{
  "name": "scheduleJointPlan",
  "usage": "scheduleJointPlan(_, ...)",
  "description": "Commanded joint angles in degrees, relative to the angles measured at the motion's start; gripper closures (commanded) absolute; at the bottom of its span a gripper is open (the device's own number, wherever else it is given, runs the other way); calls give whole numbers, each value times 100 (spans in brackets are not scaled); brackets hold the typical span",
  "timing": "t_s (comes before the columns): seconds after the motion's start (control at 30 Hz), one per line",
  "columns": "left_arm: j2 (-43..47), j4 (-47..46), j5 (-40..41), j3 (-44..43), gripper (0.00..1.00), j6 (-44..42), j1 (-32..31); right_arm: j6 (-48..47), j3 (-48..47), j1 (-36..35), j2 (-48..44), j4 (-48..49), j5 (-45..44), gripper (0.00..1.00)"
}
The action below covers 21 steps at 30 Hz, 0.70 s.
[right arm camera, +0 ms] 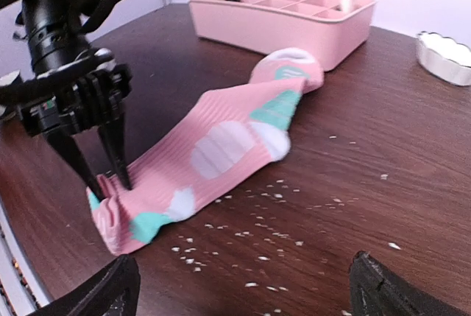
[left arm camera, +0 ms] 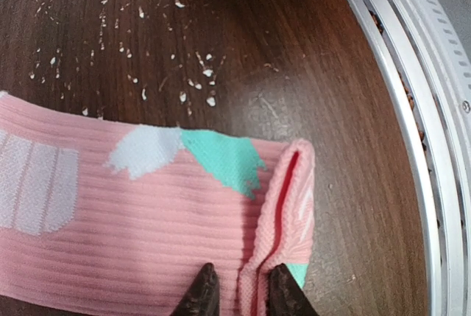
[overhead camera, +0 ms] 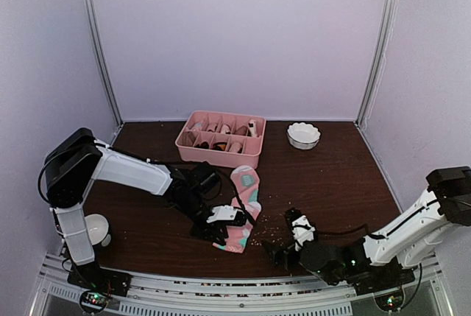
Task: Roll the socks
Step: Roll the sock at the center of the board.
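Note:
One of the socks, a long pink one (overhead camera: 246, 202) with teal and white patches, lies flat on the dark table, running from near the tray towards the front edge. My left gripper (left arm camera: 243, 290) is at its near end, shut on a raised fold of the pink fabric (left arm camera: 283, 205). The right wrist view shows the same grip from the side, the left gripper (right arm camera: 105, 182) pressing down into the sock (right arm camera: 228, 143). To the sock's right, my right gripper (right arm camera: 243, 290) is low over the table, open wide, with only bare wood and crumbs between its fingers.
A pink divided tray (overhead camera: 193, 139) with small items in it stands behind the sock. A white scalloped bowl (overhead camera: 303, 135) is at the back right and a white cup (overhead camera: 96, 227) by the left arm's base. Pale crumbs (right arm camera: 294, 220) litter the wood. The metal rail (left arm camera: 434, 154) marks the table's near edge.

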<state>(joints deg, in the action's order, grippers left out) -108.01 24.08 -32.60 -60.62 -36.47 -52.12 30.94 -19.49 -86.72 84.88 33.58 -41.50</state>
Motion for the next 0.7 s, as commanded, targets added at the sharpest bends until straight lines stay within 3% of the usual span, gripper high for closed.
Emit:
scheduleJointPlan(0.0, -264, 403, 155, -130, 75, 52, 41, -757, 573, -109, -359, 654, -1530, 0)
scheduleJointPlan(0.1, -381, 629, -29, -317, 75, 52, 68, -1543, 18, -402, -226, -629, -1665, 0)
scheduleJointPlan(0.2, -589, 904, -110, -529, 75, 35, 88, -2620, -111, -792, 131, -358, -1393, 2)
scheduleJointPlan(0.37, -875, 1196, -138, -809, 75, 112, 129, -4004, -398, -747, 438, 407, 518, 19)
scheduleJointPlan(0.47, -1062, 1322, -150, -978, 75, 211, 149, -4236, -831, -531, 725, 206, 1430, 24)
scheduleJointPlan(0.67, -1202, 1420, -177, -1097, 75, 407, 149, -4684, -1327, -153, 1301, 98, 2387, 34)
